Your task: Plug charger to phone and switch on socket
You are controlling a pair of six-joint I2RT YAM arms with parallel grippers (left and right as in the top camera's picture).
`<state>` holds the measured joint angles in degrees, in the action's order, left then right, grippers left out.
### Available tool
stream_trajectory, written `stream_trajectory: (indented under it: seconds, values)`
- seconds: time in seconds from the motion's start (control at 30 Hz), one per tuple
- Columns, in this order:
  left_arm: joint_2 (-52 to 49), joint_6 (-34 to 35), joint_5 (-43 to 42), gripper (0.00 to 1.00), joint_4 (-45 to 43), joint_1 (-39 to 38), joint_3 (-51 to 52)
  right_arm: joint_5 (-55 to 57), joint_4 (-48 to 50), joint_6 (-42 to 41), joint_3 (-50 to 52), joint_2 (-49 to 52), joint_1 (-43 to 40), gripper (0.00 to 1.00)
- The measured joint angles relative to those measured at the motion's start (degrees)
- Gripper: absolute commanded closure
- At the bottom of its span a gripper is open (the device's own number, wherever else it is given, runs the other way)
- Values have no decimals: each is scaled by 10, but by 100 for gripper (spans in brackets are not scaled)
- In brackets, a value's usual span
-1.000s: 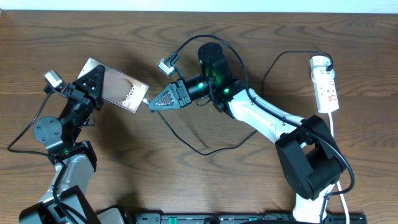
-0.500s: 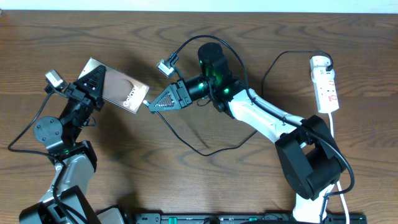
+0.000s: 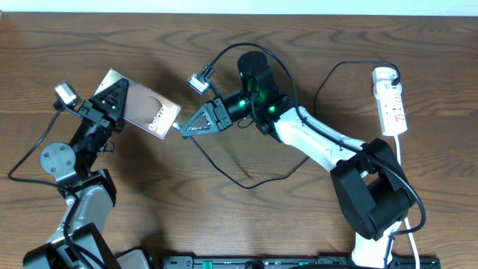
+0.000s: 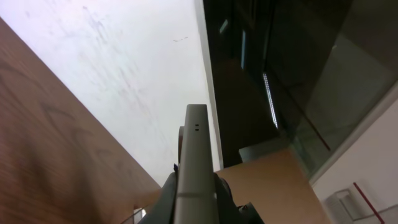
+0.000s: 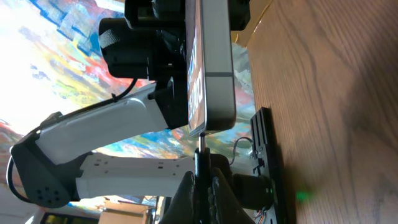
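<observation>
The phone (image 3: 142,108), silvery with white text and a brownish oval, is held tilted above the table at the left by my left gripper (image 3: 106,103), which is shut on its edge. In the left wrist view the phone's grey edge (image 4: 196,155) rises between the fingers. My right gripper (image 3: 196,123) is shut on the charger's plug (image 3: 177,127), whose tip touches the phone's lower end. In the right wrist view the plug (image 5: 199,163) meets the phone's edge (image 5: 217,68). The black cable (image 3: 246,179) loops across the table. The white socket (image 3: 391,101) lies at the far right.
The socket's white cord (image 3: 399,161) runs down the right side past the right arm's base (image 3: 373,202). A small grey camera (image 3: 199,79) on a black wire sits on the right wrist. A dark rail (image 3: 299,261) runs along the front edge.
My right gripper has kept the plug almost still at the phone's end. The left arm and phone stay almost still.
</observation>
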<state>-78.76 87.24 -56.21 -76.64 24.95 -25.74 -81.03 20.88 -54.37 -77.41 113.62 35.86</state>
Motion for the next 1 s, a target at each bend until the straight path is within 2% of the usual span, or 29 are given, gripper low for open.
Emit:
stream_trajectory:
  seconds: [0.37, 0.6, 1.0]
  values:
    - [0, 2, -5, 93, -4, 0, 0, -4, 0, 2, 0, 0, 0, 99]
    - [0, 11, -8, 93, -48, 0, 0, -7, 0, 6, 0, 0, 0, 99]
    - [0, 15, -22, 93, -50, 0, 0, -13, 0, 8, 0, 0, 0, 99]
